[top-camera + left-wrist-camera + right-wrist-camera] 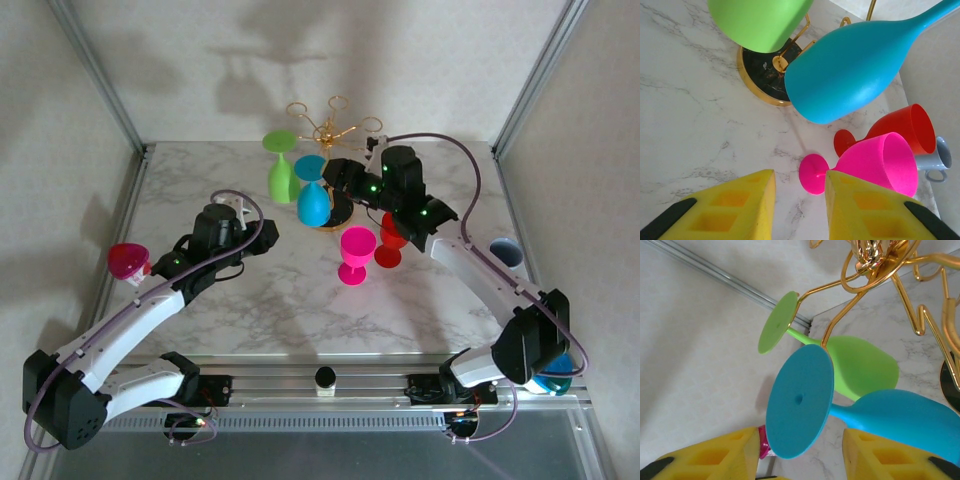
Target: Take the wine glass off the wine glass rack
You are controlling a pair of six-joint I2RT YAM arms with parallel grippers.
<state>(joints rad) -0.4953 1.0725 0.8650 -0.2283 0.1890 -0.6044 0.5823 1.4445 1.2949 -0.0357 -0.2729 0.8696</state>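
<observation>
Now the right fingers (715,460) stand spread, the blue wine glass (800,400)'s foot between their tips.

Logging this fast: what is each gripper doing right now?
Left gripper: open, empty.
Right gripper: open, jaws around the blue wine glass.

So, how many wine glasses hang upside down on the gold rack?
2. The green wine glass hangs at the wine glass rack's left side; the blue wine glass hangs next to it, nearer the robot. The other loops look empty.
</observation>
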